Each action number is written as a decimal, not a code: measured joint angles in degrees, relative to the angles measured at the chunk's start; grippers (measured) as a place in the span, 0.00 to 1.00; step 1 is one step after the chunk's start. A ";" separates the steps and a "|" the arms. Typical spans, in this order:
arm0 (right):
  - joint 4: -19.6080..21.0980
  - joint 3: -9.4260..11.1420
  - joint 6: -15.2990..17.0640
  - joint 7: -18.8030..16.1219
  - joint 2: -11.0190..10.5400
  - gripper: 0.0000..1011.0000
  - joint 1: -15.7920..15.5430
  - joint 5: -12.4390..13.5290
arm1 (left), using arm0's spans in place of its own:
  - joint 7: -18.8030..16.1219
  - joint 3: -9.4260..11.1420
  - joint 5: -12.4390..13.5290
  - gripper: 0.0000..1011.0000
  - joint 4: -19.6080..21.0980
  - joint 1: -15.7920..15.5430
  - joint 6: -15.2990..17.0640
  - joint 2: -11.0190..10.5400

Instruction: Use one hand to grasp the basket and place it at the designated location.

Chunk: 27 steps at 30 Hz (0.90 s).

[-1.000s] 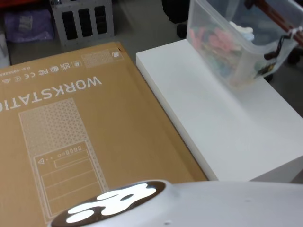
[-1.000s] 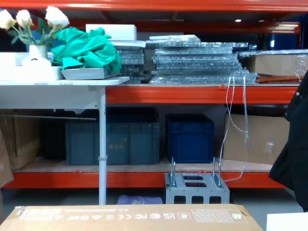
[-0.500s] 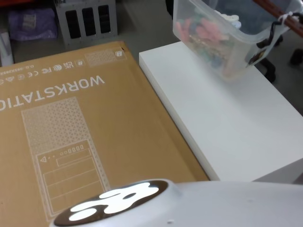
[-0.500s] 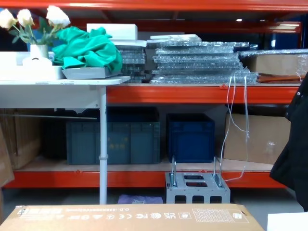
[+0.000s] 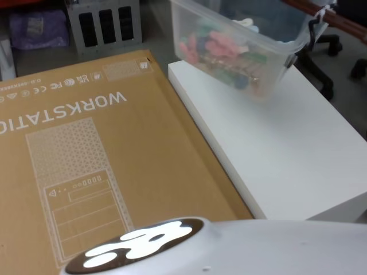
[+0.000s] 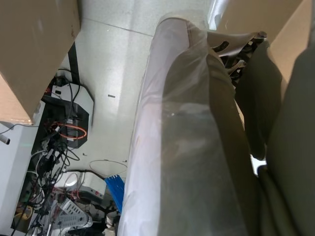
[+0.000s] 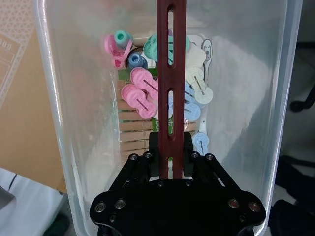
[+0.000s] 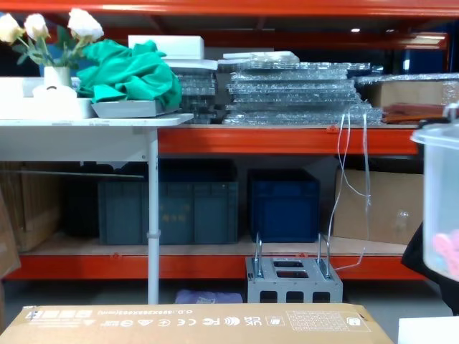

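The basket (image 5: pixel 229 51), a clear plastic tub holding colourful clips, hangs tilted over the far end of the white table (image 5: pixel 275 149). Its dark red-brown bar handle (image 5: pixel 338 20) runs across the top. In the right wrist view my right gripper (image 7: pixel 171 147) is shut on that handle (image 7: pixel 171 73), with the tub's inside (image 7: pixel 64 98) below it. The chest view catches the basket's wall (image 8: pixel 439 193) at the right edge, high above the table corner. My left arm's grey cover (image 6: pixel 187 147) hangs down at the robot's side over the floor.
A large brown cardboard box (image 5: pixel 86 143) lies flat left of the white table. A grey metal block with loop handles (image 8: pixel 292 281) stands on the floor behind it. Red shelving with blue-grey crates (image 8: pixel 168 211) fills the back. Office chair legs (image 5: pixel 330 51) are right of the table.
The basket has swung left across the head view, from the top right corner toward the middle. It has also entered the chest view at the right edge.
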<state>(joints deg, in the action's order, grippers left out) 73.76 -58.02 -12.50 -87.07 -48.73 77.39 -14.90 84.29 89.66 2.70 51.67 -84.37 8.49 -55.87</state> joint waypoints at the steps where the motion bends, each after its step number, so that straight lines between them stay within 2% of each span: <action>1: 0.25 -0.13 -0.47 -0.04 0.12 0.23 0.08 0.16 | 0.00 0.00 0.01 0.00 -0.03 0.00 0.00 -0.01; 12: 1.52 -2.35 -8.84 -1.75 2.72 0.23 1.29 3.21 | 0.00 0.00 0.01 0.00 -0.03 0.00 0.00 -0.01; 27: 6.17 -4.94 -16.22 -1.96 3.32 0.24 1.25 6.03 | 0.00 0.00 0.01 0.00 -0.01 0.00 0.00 0.00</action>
<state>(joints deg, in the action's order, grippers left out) 79.93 -62.96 -28.72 -89.03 -45.40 78.63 -8.87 84.29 89.66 2.71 51.66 -84.37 8.49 -55.87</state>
